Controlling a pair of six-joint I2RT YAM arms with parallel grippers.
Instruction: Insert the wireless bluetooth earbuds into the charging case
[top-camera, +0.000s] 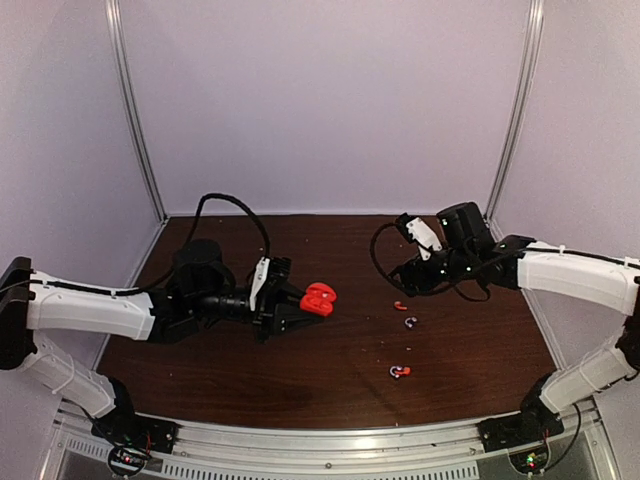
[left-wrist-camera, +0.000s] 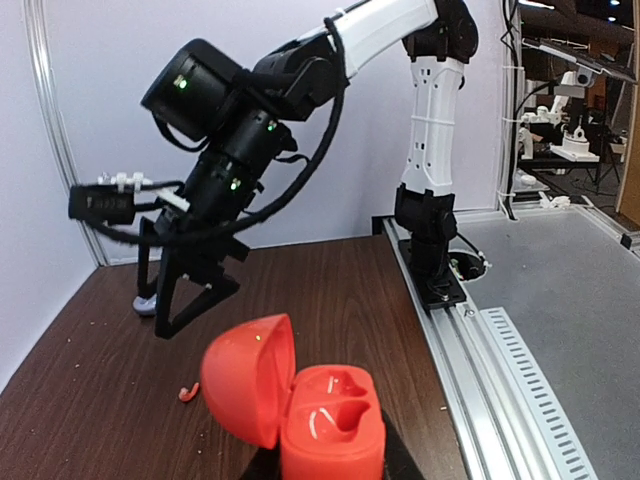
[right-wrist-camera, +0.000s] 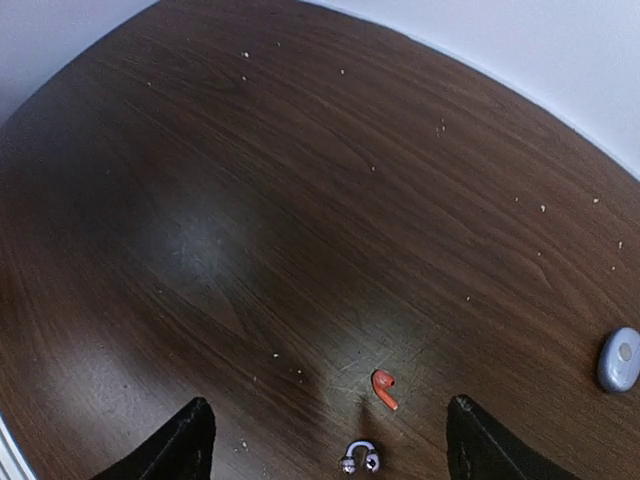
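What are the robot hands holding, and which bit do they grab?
The left gripper holds the open red plastic charging case by its base; the right gripper holds nothing.

A dark wooden table (top-camera: 300, 375), flecked with pale crumbs (right-wrist-camera: 245, 55), lies enclosed by plain white walls (top-camera: 330, 100).

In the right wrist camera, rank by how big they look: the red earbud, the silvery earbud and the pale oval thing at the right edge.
1. pale oval thing
2 and 3. red earbud and silvery earbud: they look about alike, so I won't rank them.
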